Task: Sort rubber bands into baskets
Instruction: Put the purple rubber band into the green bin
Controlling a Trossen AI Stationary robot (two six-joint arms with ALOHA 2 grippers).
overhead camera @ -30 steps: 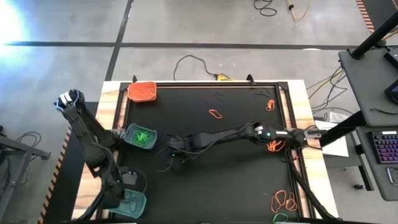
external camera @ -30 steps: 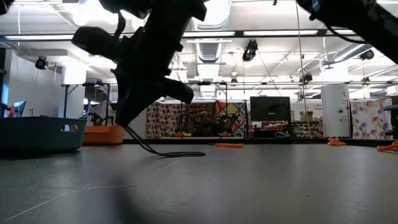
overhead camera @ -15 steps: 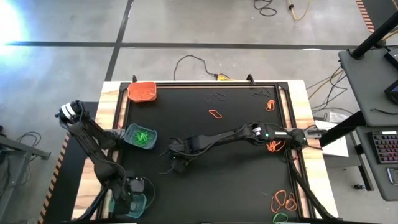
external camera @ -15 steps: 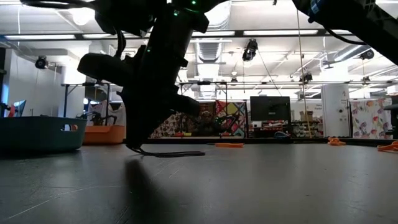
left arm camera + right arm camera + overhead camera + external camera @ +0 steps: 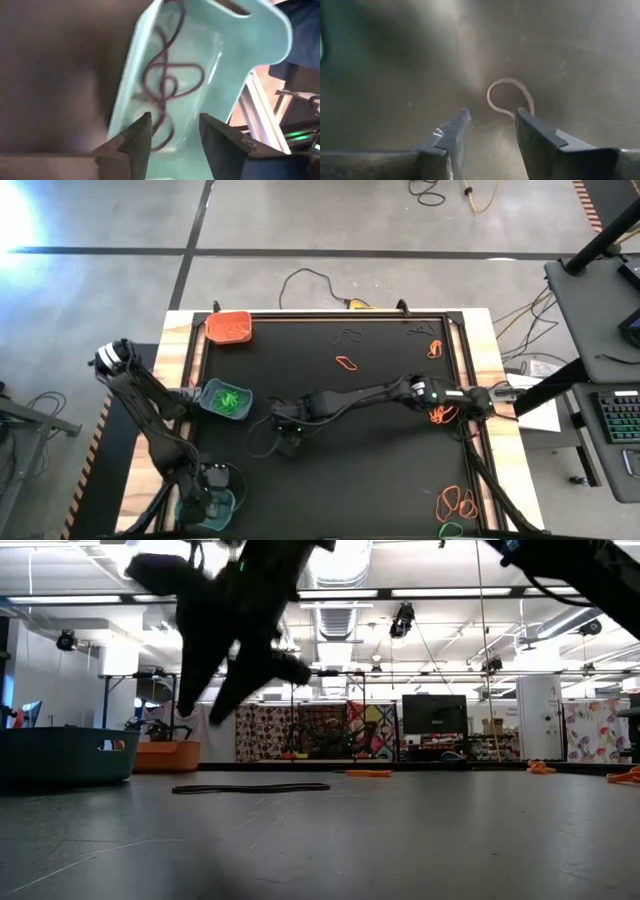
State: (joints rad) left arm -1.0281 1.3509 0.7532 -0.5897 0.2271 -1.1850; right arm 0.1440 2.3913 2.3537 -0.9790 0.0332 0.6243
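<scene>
Rubber bands (image 5: 165, 95) (dark loops) lie inside the teal basket (image 5: 240, 60) under the left hand (image 5: 172, 135), fingers apart. Right hand (image 5: 490, 132), fingers apart, hovers above a loop (image 5: 512, 97) on the worktop (image 5: 380, 470).

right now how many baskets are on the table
3: an orange basket at the far left corner, a teal basket with green rubber bands at the left edge, and another teal basket at the near left corner, under the left gripper.
</scene>
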